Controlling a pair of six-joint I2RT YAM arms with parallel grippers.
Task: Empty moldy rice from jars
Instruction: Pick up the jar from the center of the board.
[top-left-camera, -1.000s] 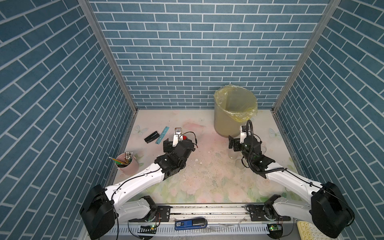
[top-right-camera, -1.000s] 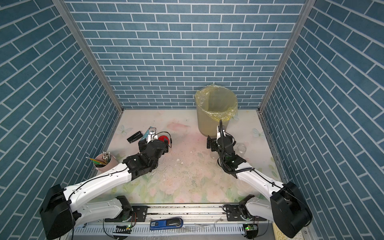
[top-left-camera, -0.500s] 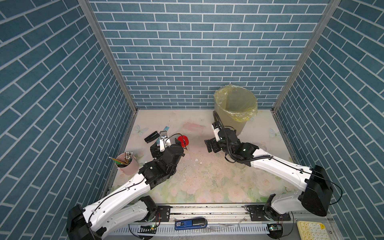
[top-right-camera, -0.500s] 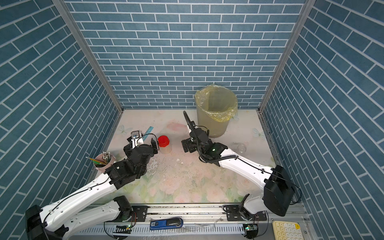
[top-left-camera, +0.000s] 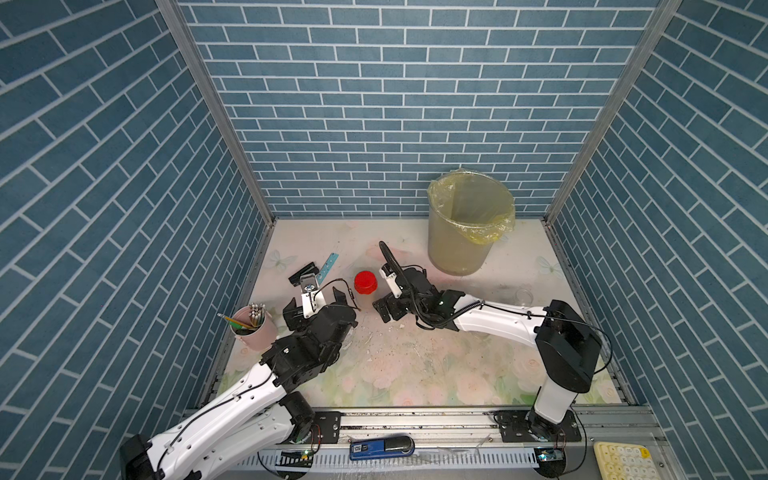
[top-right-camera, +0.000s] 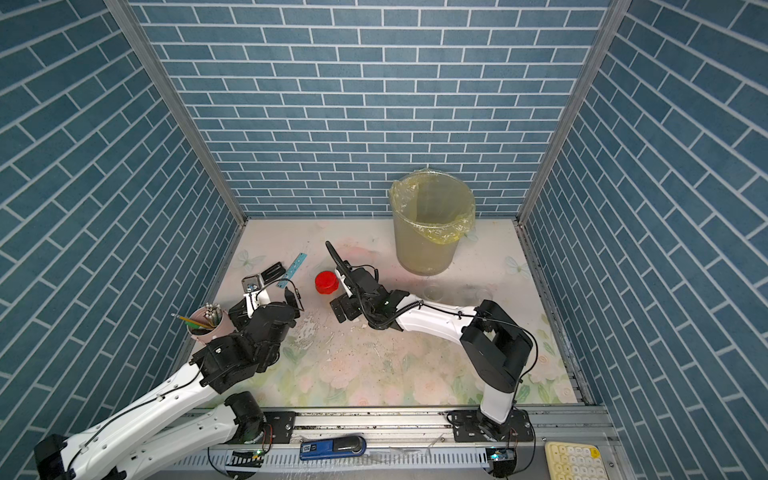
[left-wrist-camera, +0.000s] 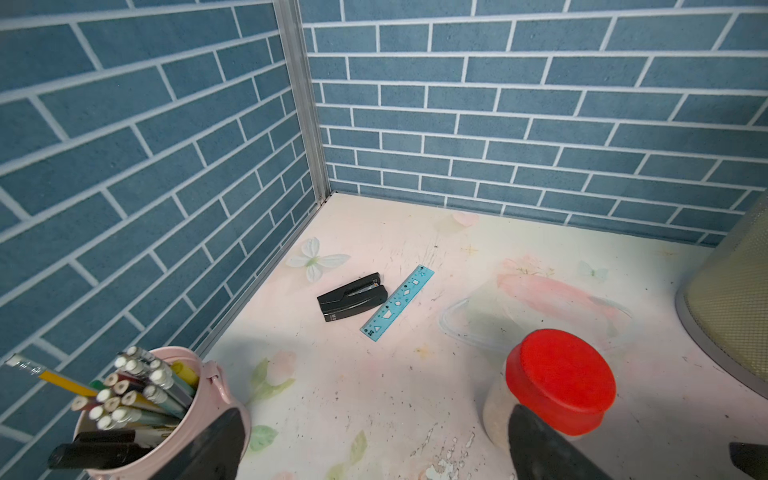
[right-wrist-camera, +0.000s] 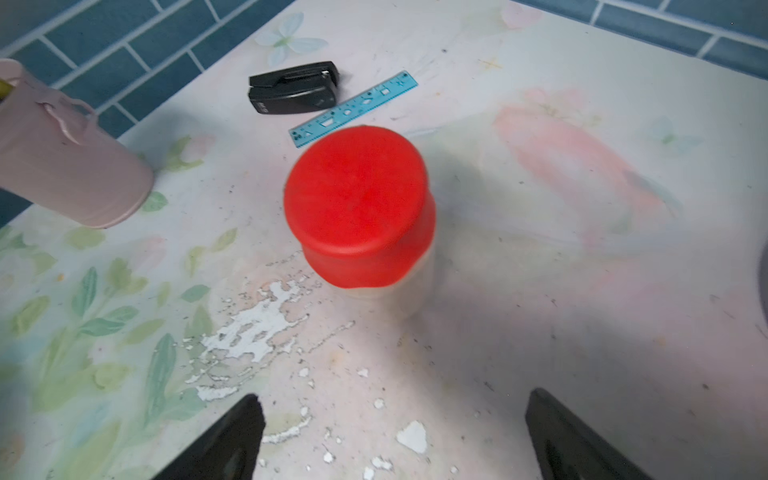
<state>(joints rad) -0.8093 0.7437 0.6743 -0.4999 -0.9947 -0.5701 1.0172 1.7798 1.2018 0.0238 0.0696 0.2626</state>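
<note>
A jar with a red cap (top-left-camera: 365, 282) (top-right-camera: 325, 282) stands upright on the floral table, left of the middle. Pale moldy rice (left-wrist-camera: 496, 411) shows through its clear wall. My left gripper (top-left-camera: 314, 301) (left-wrist-camera: 374, 444) is open and empty; the jar (left-wrist-camera: 561, 382) sits just outside one of its fingers. My right gripper (top-left-camera: 384, 297) (right-wrist-camera: 395, 436) is open on the jar's other side, facing the jar (right-wrist-camera: 357, 195) a short way off. Two clear jars (top-right-camera: 434, 293) (top-right-camera: 484, 296) stand at the right behind the right arm; their contents cannot be made out.
A translucent bin with a yellow bag (top-left-camera: 469, 224) stands at the back right. A pink pencil cup (top-left-camera: 253, 328) is beside the left arm by the wall. A black stapler (top-left-camera: 302, 274) and blue ruler (top-left-camera: 327, 266) lie to the left of the jar. White flakes (right-wrist-camera: 249, 332) dot the table.
The right arm swung left from beside the bin to the red-capped jar. The left arm drew back toward the pencil cup, uncovering the jar. Both grippers stayed open.
</note>
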